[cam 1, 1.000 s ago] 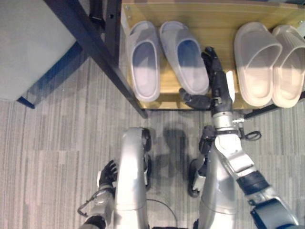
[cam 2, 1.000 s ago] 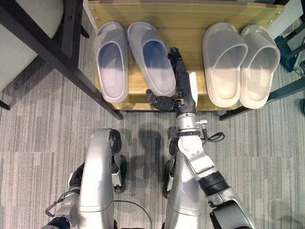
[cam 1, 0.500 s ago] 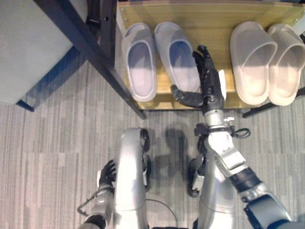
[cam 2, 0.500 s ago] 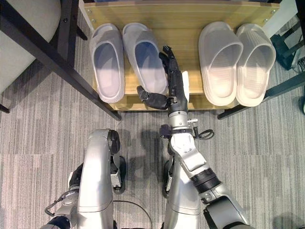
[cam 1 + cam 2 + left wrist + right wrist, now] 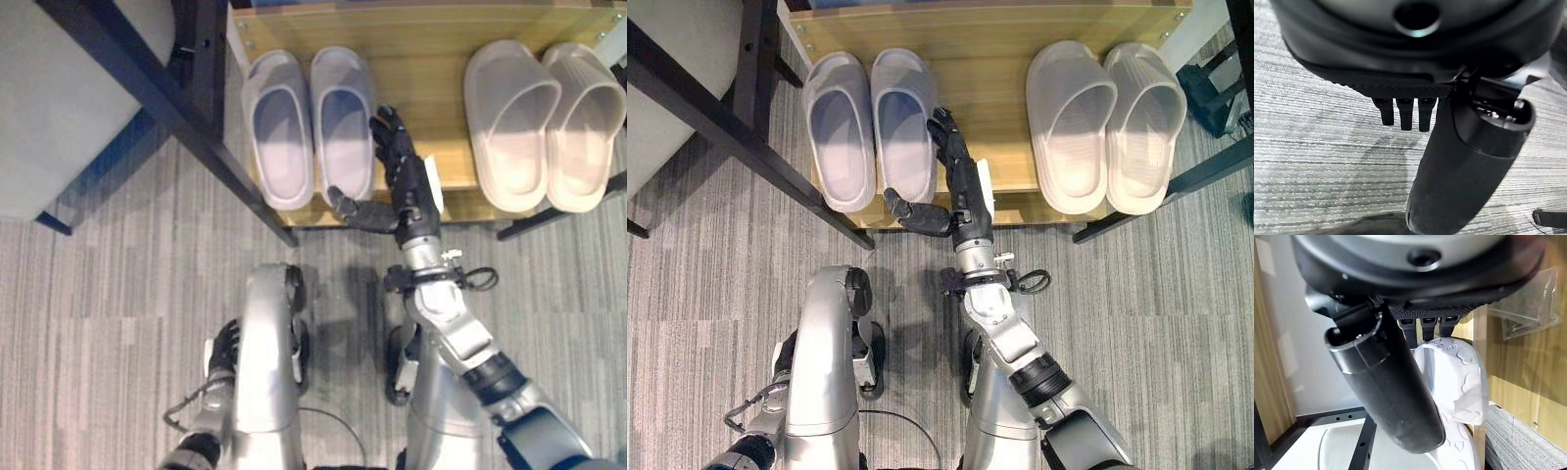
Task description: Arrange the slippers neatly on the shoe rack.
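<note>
Grey striped carpet (image 5: 98, 294) covers the floor, and a low wooden shoe rack (image 5: 421, 29) stands at the far side of it, with a dark-framed seat (image 5: 59, 98) off to the left. Two pairs of slippers sit on the rack with toes pointing away from the robot. The grey pair (image 5: 309, 132) lies at the left end, its two slippers side by side and touching; the beige pair (image 5: 544, 117) lies at the right end, also side by side and touching, well apart from the grey pair. The right hand (image 5: 404, 181) reaches over the rack's front edge, its fingers stretched out straight along the right side of the grey pair's inner slipper and its thumb spread out below that slipper's heel; it grasps nothing. The left hand (image 5: 223, 348) hangs low beside the body over the carpet, fingers relaxed and holding nothing.
</note>
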